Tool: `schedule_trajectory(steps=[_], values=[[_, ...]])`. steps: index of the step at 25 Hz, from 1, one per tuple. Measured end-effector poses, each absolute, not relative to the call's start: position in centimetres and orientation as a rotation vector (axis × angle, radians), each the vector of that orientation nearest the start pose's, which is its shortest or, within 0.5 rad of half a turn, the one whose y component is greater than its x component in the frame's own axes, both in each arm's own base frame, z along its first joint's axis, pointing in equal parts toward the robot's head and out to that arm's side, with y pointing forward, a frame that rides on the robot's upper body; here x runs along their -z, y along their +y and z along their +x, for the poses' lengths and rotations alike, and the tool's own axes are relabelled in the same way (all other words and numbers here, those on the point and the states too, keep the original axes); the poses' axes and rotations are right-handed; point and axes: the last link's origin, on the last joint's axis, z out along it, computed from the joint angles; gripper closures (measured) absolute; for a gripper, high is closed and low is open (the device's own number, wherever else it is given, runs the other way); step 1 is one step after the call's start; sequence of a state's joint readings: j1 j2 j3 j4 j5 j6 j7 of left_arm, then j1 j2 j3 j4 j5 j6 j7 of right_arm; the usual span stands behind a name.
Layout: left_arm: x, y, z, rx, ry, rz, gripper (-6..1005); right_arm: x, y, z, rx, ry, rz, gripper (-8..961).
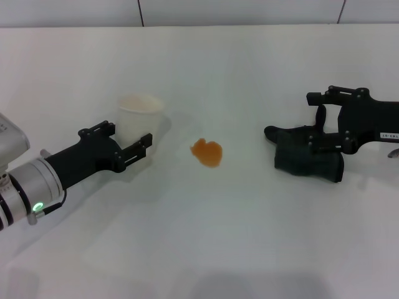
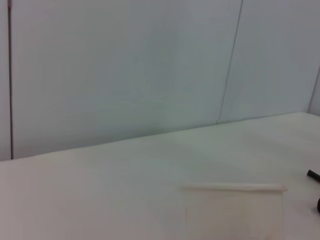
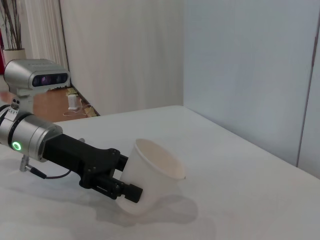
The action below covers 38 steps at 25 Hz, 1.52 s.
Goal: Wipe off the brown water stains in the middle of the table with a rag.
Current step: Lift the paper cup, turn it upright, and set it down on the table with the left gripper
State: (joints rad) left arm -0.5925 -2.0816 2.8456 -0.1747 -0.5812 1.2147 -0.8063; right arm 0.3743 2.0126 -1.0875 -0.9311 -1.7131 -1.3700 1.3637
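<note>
A glossy orange-brown stain [image 1: 206, 152] sits between the left gripper's [image 1: 128, 144] cup-clasping fingers and the right gripper's [image 1: 318, 134] open fingers.

White label on right arm [image 1: 387, 134]; print unreadable

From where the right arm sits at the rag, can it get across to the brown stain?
Probably yes. The right gripper is at the rag, and only bare table lies between it and the brown stain. The paper cup, in the left gripper, stands beyond.
</note>
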Motion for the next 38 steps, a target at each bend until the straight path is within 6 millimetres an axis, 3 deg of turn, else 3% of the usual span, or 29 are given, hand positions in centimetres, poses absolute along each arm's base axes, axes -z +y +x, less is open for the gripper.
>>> schedule_trajectory(steps=[30, 38], values=[[5.72, 31.81, -32.35, 0.582, -0.809, -2.401, 339, -2.85, 33.89, 24.80, -0.544, 0.285, -2.664, 91], [5.62, 31.78, -32.46, 0.576, -0.808, -2.402, 247, -2.88, 33.83, 24.80, -0.552, 0.289, -2.663, 97]])
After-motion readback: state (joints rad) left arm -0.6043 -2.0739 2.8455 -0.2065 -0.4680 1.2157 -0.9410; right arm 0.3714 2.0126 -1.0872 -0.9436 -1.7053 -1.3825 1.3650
